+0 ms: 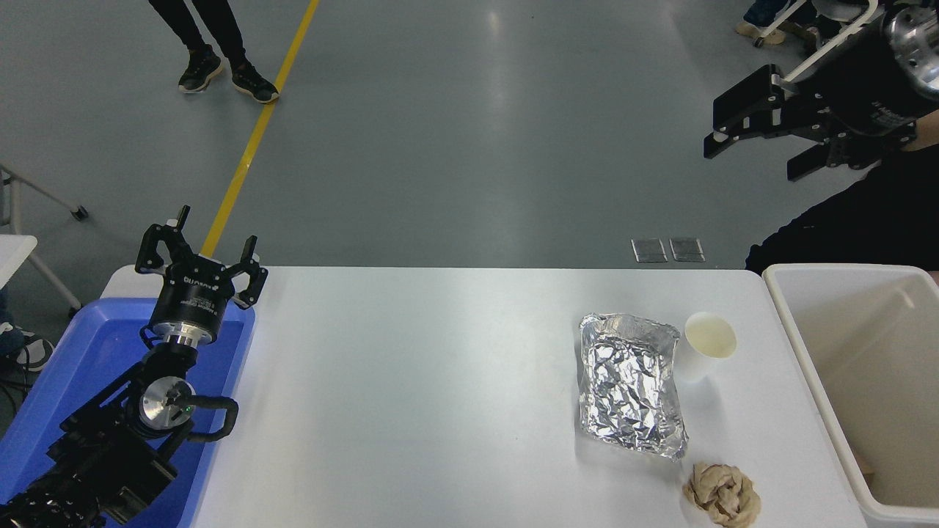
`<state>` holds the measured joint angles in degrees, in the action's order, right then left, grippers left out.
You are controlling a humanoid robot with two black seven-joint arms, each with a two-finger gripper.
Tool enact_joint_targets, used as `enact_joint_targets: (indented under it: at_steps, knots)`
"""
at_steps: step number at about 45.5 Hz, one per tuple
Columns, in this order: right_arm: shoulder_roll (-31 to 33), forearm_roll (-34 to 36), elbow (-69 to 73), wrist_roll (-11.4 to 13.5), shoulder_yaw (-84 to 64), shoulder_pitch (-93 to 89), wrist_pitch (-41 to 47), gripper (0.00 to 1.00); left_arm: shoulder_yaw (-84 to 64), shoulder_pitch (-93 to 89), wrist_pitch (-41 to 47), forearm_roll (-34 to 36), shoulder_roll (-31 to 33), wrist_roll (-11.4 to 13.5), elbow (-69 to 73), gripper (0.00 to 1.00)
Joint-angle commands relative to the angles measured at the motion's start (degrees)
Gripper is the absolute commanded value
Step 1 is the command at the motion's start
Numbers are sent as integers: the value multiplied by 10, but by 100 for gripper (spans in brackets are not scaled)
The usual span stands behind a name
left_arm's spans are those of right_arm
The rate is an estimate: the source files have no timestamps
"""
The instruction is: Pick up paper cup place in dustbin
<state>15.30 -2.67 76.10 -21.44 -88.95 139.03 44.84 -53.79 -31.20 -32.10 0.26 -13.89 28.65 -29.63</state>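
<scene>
Tub, blue plastic (pixel 81 367), at the table's left end, with the parked left gripper (pixel 202 253) over its far edge, fingers spread wide and empty.

Table, white (pixel 425 381), bare across its middle.

Foil tray, crumpled (pixel 631 381), right of centre, its long side running near to far.

Paper cup (pixel 706 346), white, cream inside. It stands upright on its base just right of the tray's far corner, so close to the foil that I cannot tell whether they touch. Its long axis is vertical, mouth facing up, narrow end on the table.

Paper ball, brown (pixel 722 493), near edge, well apart from the cup.

Right gripper (pixel 755 143), high over the floor past the table's far right corner, jaws wide and holding nothing, well apart from the cup.

Dustbin, cream (pixel 788 293), at the right end, its left rim near the cup.

Person in black (pixel 843 220), seated beyond the bin.

Risks, as I judge them: a finger coming down on the tray side would catch the foil and drag it; a hard squeeze would buckle the thin wall; a glancing touch at the rim would tip the cup over.
</scene>
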Motion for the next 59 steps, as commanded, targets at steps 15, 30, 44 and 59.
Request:
enact_joint_targets:
  at_steps: [15,30,44,59]
  knots:
    - [0,6,4,-1,-13,-50,2,100,0,0,0,0,0,0,0,98]
    - [1,6,-17,0,-20,-126,2,100,-1,0,0,0,0,0,0,98]
    - [0,6,-53,0,-17,-243,-53,100,-1,0,0,0,0,0,0,98]
    - [-20,6,-180,0,-8,-389,-135,100,-1,0,0,0,0,0,0,98]
